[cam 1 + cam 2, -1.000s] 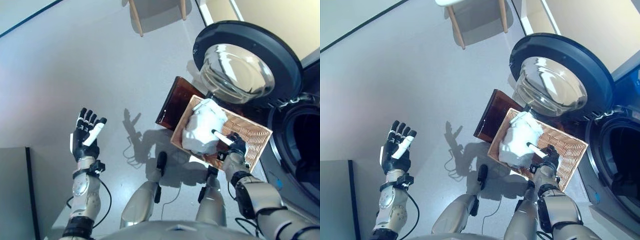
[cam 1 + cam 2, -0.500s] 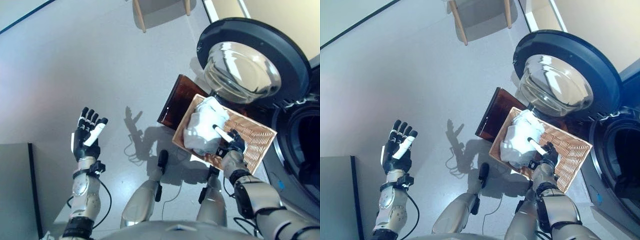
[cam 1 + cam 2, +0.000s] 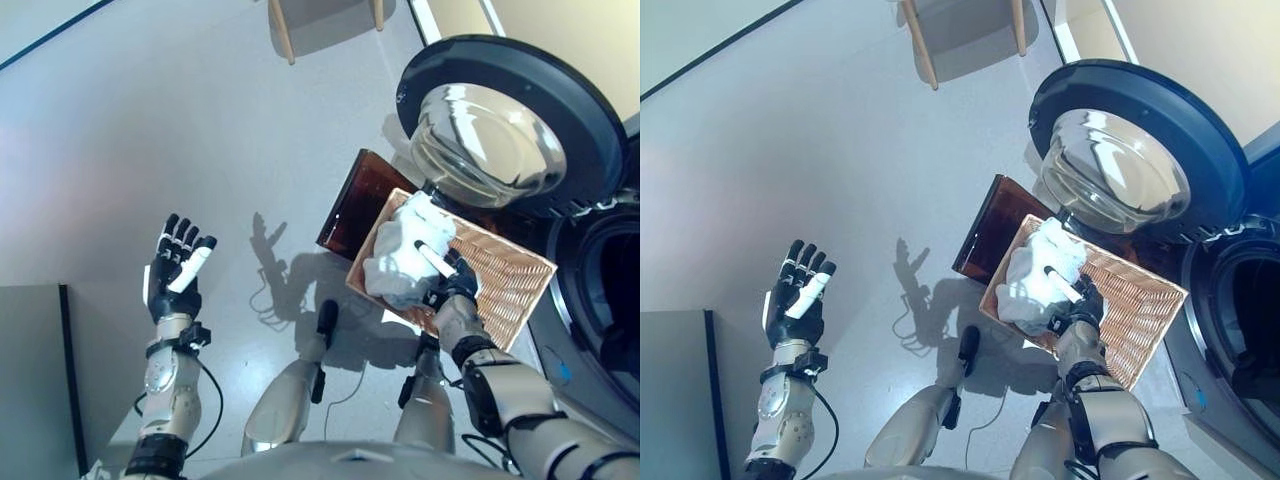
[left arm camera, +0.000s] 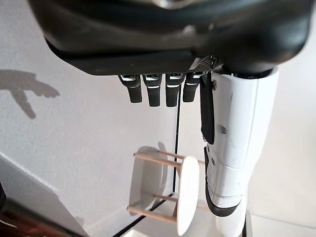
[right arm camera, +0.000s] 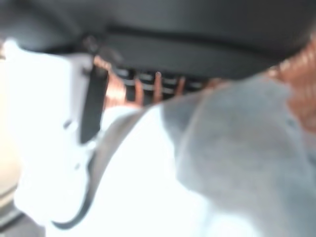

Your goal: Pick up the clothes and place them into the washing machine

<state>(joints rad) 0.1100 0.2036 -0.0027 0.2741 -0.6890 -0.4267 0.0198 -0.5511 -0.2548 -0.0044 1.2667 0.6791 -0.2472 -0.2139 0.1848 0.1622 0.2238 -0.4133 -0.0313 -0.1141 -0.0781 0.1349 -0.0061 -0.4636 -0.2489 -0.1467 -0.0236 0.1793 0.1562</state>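
A bundle of white clothes (image 3: 400, 255) lies in the near-left end of a wicker basket (image 3: 512, 288) on the floor. My right hand (image 3: 452, 287) rests at the bundle's right side, its white thumb laid across the cloth. In the right wrist view the clothes (image 5: 197, 173) fill the space below the thumb (image 5: 54, 138), and the fingers show as a straight row past the cloth. The washing machine's round door (image 3: 500, 130) stands wide open behind the basket, with the dark drum opening (image 3: 610, 300) at the right edge. Far left, my left hand (image 3: 175, 270) is raised, open and empty.
A dark brown box (image 3: 355, 205) lies on the floor against the basket's left side. Wooden chair legs (image 3: 283, 30) stand at the far top. A grey cabinet (image 3: 30, 380) fills the lower left corner. A small stool (image 4: 185, 195) shows in the left wrist view.
My right hand has slid up and left along the basket, closer against the clothes, and the bundle is pushed into a narrower heap. The left hand has stayed still.
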